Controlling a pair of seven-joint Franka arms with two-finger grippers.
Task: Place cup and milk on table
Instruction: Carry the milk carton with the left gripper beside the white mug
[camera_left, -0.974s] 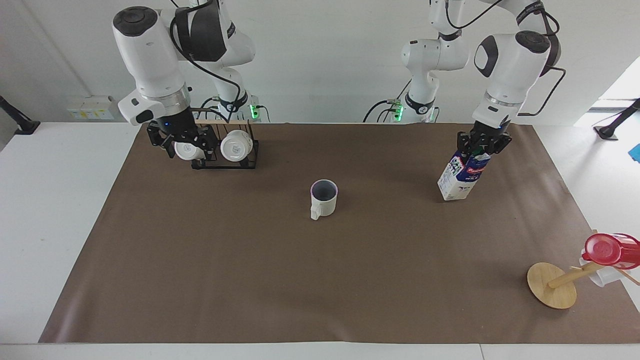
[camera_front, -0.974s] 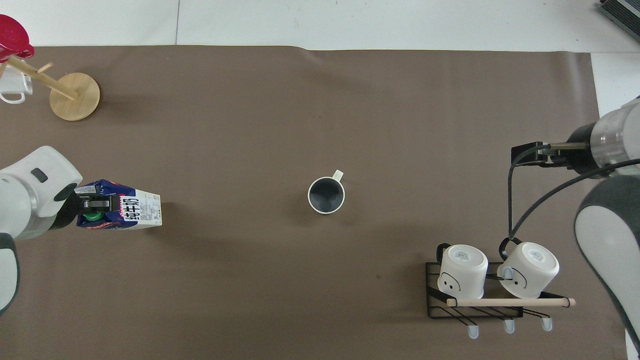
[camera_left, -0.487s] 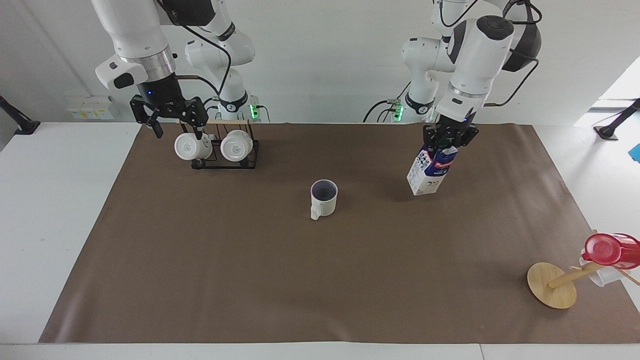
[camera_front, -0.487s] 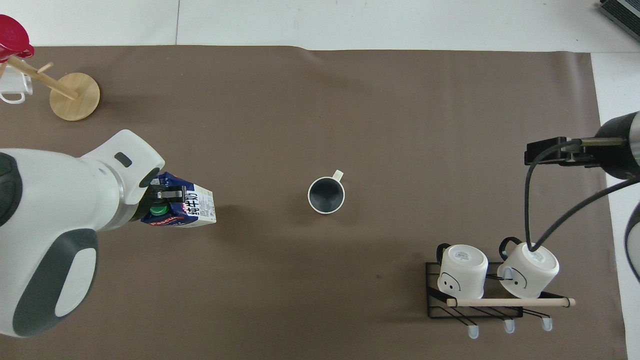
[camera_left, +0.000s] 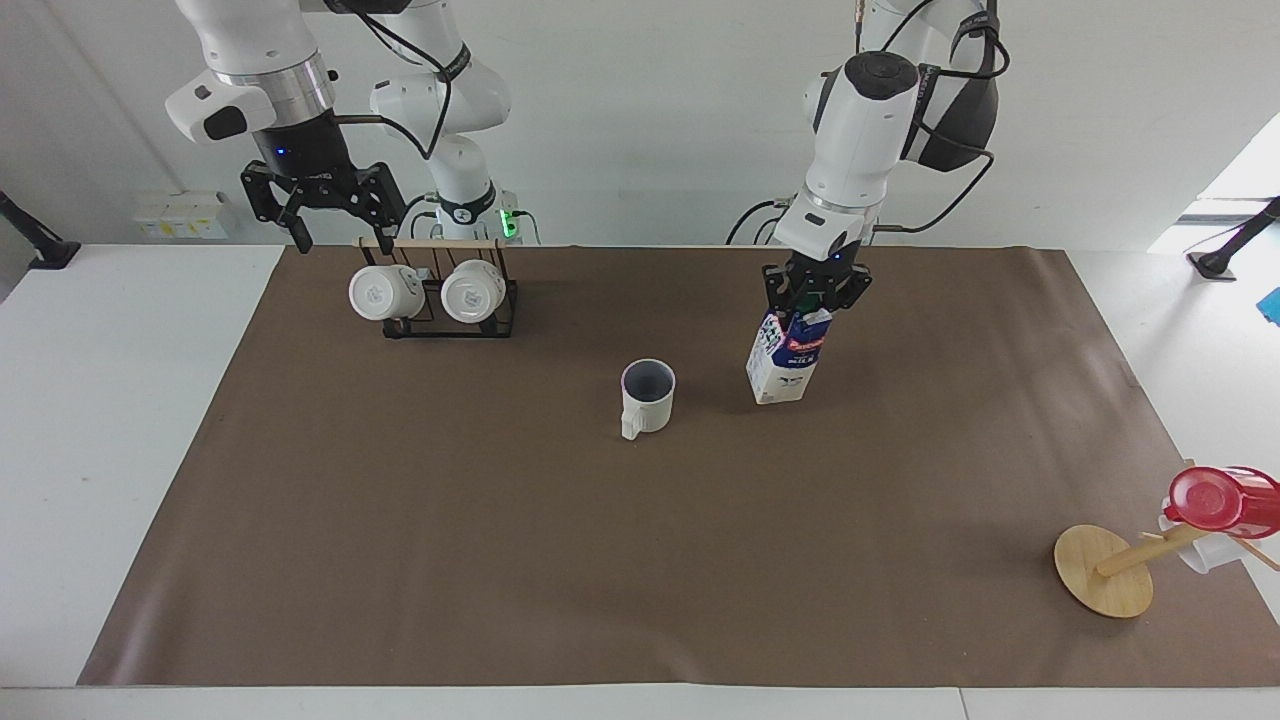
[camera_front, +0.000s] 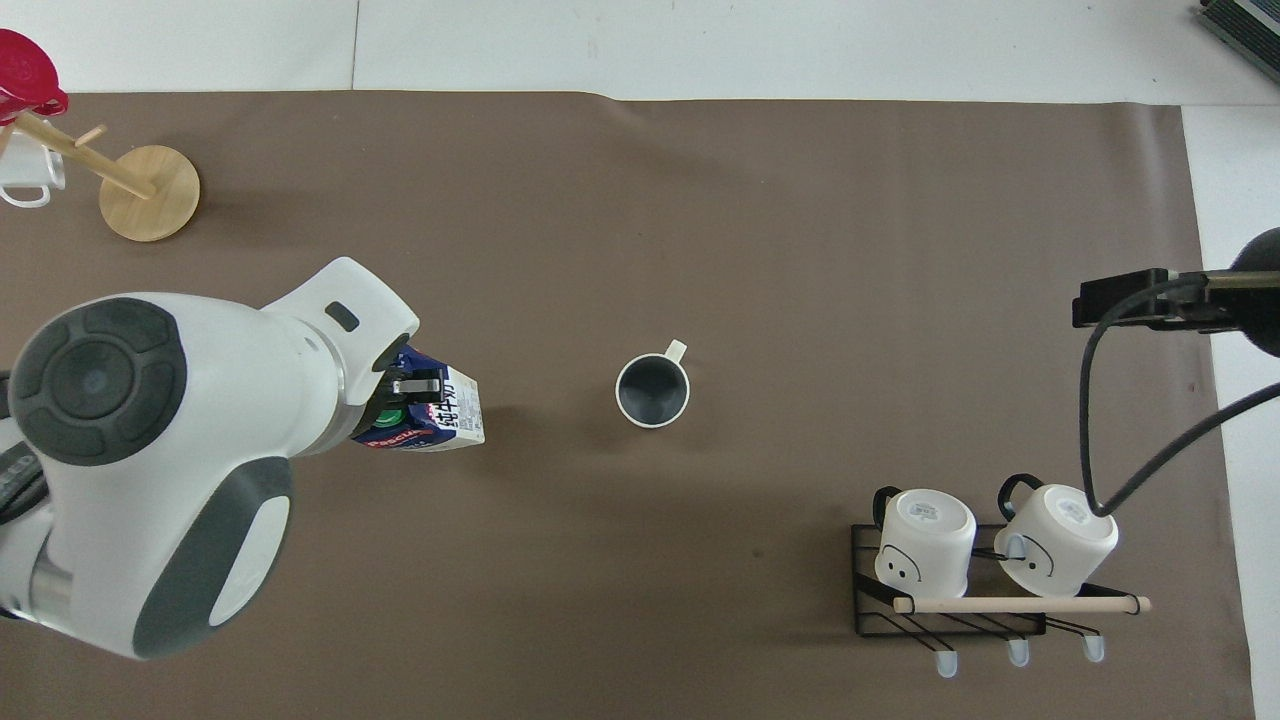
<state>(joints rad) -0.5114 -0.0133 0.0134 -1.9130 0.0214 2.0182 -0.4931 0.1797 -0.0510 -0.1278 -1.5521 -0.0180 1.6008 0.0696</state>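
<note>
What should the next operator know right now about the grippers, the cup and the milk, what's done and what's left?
Left gripper: shut on the milk at its top, beside the cup, toward the left arm's end; whether its base touches the mat can't be told.
Right gripper: open, empty, up over the mug rack; waiting.
Done: cup stands upright mid-mat on the table.
Left: settle the milk upright, release, withdraw.
</note>
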